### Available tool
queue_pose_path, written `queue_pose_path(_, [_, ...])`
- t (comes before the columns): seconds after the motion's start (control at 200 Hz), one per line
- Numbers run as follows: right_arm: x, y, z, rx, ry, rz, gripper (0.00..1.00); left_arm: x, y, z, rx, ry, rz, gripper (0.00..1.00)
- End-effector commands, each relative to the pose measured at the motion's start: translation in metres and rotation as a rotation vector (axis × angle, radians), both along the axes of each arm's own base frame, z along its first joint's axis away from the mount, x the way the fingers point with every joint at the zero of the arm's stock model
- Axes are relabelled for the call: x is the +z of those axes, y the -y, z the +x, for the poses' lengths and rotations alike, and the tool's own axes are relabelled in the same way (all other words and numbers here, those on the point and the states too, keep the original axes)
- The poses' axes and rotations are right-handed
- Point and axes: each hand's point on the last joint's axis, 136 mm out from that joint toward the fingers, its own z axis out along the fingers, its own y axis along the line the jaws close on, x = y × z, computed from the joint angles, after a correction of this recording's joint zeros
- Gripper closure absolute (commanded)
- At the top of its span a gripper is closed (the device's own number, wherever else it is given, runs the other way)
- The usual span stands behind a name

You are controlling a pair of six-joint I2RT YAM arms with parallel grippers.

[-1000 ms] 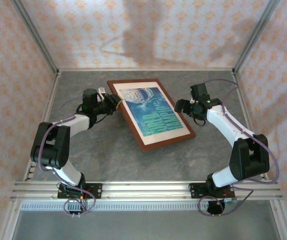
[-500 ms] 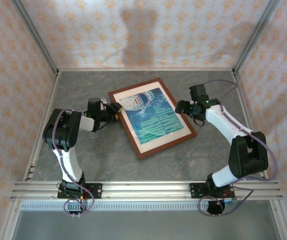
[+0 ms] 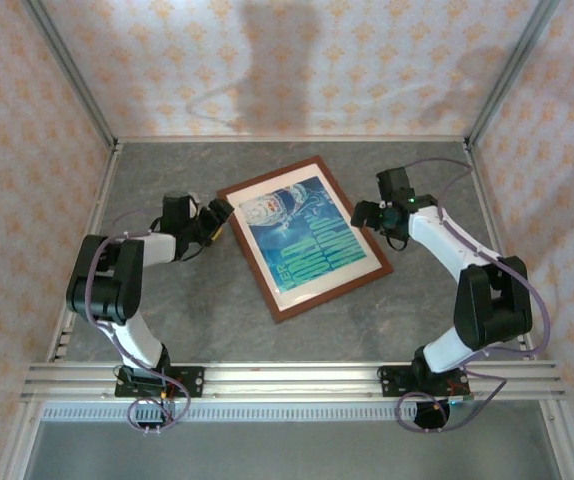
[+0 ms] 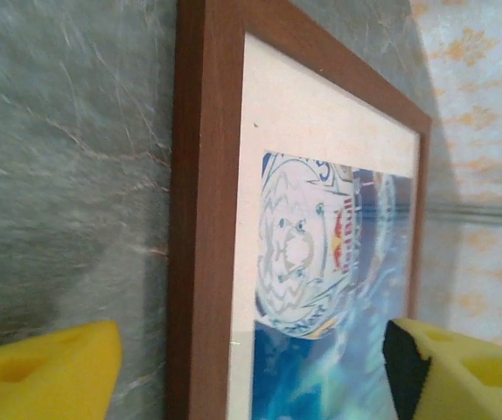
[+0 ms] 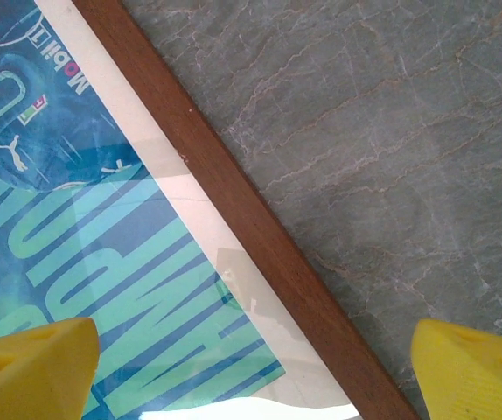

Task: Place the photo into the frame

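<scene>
First, surface [image 3: 207,320]: grey and marbled, bare from the arm bases up to the frame [image 4: 194,219].
Left gripper [image 3: 217,214]: released, with its yellow pads [image 4: 45,367] wide apart, low at the frame's left edge. The moulding runs between the pads in the left wrist view, though I cannot tell whether either pad touches it.
Right gripper [image 3: 365,213]: released too, pads spread above the frame's right edge, grasping nothing.
Frame: reddish-brown wood, lying flat and turned diagonally mid-surface, between the two grippers.
Photo [image 3: 302,232]: blue-teal sheet with a white cartoon figure and pale lettering, sitting inside the frame within a cream border [image 4: 321,114].
Walls [image 3: 297,70]: pale, orange-patterned, beyond the surface's far edge.
</scene>
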Motion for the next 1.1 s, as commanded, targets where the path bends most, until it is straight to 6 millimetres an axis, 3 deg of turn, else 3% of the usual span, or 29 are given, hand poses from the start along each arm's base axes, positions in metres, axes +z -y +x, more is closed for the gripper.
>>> queue_pose_path(0.0, [0.006,0.010,0.008,-0.017,0.008,-0.058,0.08,0.009,-0.029,-0.010,0.014,-0.012,0.228,0.16])
queue_pose_path(0.22, [0.009,0.019,0.020,-0.029,0.021,-0.104,0.02,0.036,-0.051,-0.035,0.059,0.005,0.385,0.11])
queue_pose_path(0.34, [-0.005,0.019,0.022,0.000,-0.049,-0.079,0.00,0.044,-0.039,-0.051,0.039,0.025,0.393,0.10])
queue_pose_path(0.5, [-0.024,0.019,0.027,0.012,-0.118,-0.049,0.01,0.035,-0.014,-0.071,-0.018,-0.010,0.421,0.11])
queue_pose_path(0.626, [-0.037,0.008,0.032,0.018,-0.137,0.012,0.00,0.025,0.006,-0.070,-0.085,-0.032,0.427,0.11])
queue_pose_path(0.816, [-0.056,0.009,0.024,0.010,-0.173,0.013,0.00,0.009,0.033,-0.062,-0.168,-0.057,0.448,0.11])
queue_pose_path(1.096, [-0.073,0.005,0.007,0.017,-0.207,0.043,0.01,-0.010,0.054,-0.050,-0.229,-0.085,0.468,0.11])
